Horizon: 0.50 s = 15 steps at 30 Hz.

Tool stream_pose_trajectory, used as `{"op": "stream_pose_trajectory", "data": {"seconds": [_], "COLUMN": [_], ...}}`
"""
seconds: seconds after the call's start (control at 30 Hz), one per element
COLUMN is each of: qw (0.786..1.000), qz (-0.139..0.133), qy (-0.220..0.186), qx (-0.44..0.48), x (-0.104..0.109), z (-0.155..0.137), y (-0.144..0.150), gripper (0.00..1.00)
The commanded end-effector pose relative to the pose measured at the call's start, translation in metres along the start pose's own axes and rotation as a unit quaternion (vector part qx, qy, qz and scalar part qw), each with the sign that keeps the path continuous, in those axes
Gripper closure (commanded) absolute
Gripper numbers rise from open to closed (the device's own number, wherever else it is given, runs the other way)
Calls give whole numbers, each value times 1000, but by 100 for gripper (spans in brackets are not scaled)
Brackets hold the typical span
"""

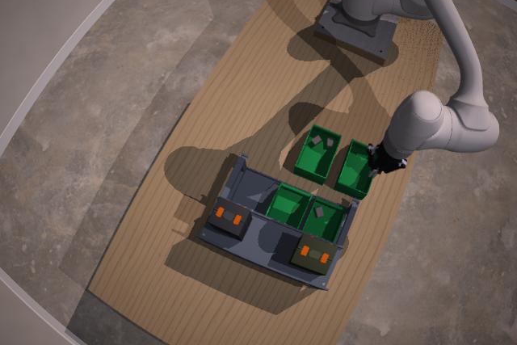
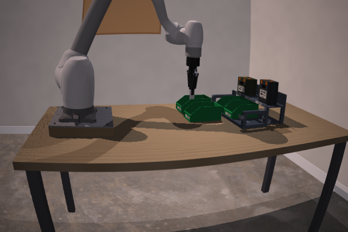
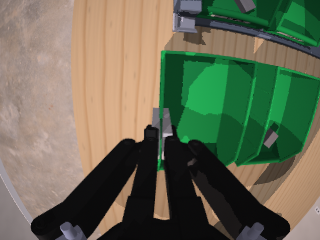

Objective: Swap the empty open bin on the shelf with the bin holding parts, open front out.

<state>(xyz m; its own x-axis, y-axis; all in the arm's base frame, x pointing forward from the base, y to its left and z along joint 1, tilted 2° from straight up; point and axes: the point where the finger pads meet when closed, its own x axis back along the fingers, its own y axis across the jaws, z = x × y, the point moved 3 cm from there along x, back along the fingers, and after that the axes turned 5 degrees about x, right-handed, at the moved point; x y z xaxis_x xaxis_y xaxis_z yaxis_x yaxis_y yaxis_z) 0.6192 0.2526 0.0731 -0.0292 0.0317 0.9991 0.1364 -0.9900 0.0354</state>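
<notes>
The table (image 1: 233, 94) (image 2: 168, 150) (image 3: 120, 60) is viewed from above, and from one side. The bins are viewed closely downward from the wrist.

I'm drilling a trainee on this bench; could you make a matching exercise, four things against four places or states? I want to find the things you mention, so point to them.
1. End effector (image 1: 373, 170) (image 2: 192, 96) (image 3: 160, 118)
2. Two grey parts (image 1: 316, 140) (image 3: 270, 137)
3. Charcoal box (image 1: 229, 224) (image 2: 269, 94)
4. Olive box (image 1: 313, 264) (image 2: 249, 87)

A. On the upper board (image 1: 266, 234), at the end by the gap
B. Inside a green bin (image 1: 313, 159) (image 2: 206, 114) (image 3: 295, 100) on the table
C. On the upper board, at the end away from the gap
D. Closed on an empty bin's (image 1: 354, 172) (image 2: 181, 104) (image 3: 207, 100) side wall

Pairs: 1-D, 2-B, 3-A, 4-C
</notes>
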Motion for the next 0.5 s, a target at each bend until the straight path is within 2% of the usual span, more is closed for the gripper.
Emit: {"op": "stream_pose_trajectory", "data": {"seconds": [0.0,0.47], "qw": [1000,1000], "qz": [0,0], "qy": [0,0], "qx": [0,0], "x": [0,-3], "z": [0,0], "y": [0,0], "gripper": [90,90]}}
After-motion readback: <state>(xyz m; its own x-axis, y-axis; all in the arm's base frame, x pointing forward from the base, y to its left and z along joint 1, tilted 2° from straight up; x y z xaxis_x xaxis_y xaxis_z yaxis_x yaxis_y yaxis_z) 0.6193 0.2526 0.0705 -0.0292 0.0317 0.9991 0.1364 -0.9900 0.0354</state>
